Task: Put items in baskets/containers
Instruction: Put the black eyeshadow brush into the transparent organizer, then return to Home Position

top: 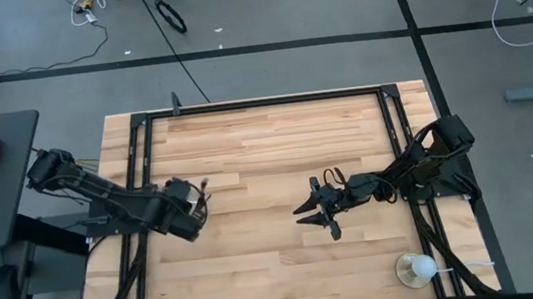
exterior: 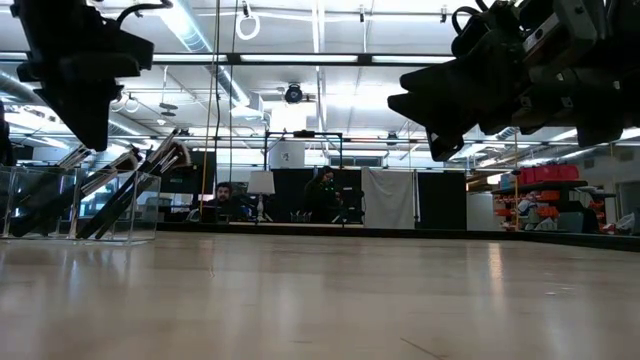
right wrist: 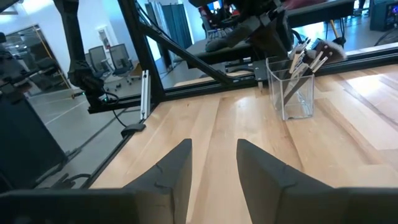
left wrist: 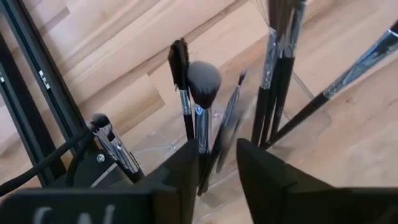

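The left gripper (left wrist: 214,171) is hovering directly over the clear holder (right wrist: 292,87) near the tabletop's (top: 265,140) left edge, its fingers (left wrist: 180,174) standing slightly apart with nothing between them. The right gripper (top: 316,212) is waiting above the middle of the tabletop, its fingers spread and empty. The makeup brushes (left wrist: 202,93) are all leaning inside the holder, bristles up, handles down, fanning outward. No loose brush is showing on the wood, so the task is looking essentially finished. A white ball-like object (top: 416,269) is sitting near the front right corner, well apart from the holder.
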